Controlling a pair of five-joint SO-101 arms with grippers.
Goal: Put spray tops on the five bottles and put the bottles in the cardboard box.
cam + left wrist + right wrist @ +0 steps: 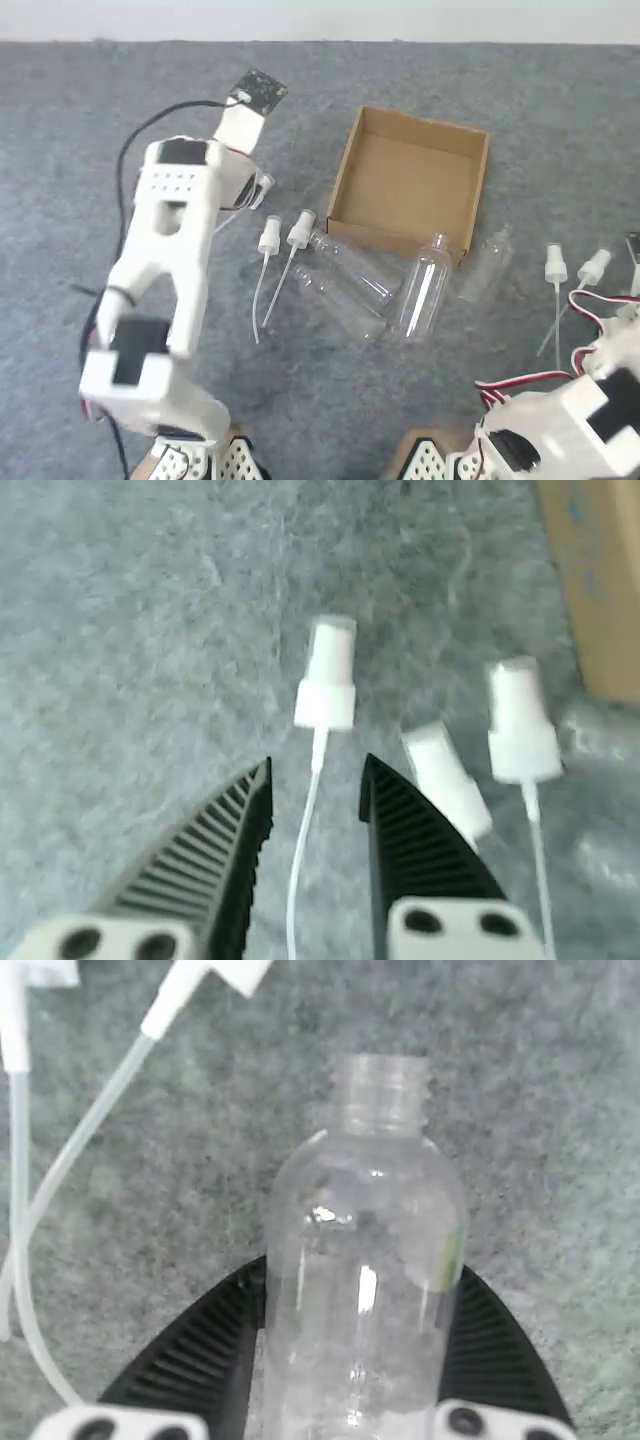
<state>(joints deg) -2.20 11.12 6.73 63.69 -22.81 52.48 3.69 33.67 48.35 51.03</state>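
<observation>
Cardboard box (410,180): nothing inside. Four uncapped bottles lie on the carpet (560,120) just in front of it, e.g. the middle bottle (425,283). Fifth bottle (365,1190), neck bare, sits in the right gripper (362,1272), with the jaws clamped on both sides of its body. Left gripper (315,770): jaws apart, straddling the dip tube of a spray top (325,685), not pinching it. Two more spray tops lie just beside.
</observation>
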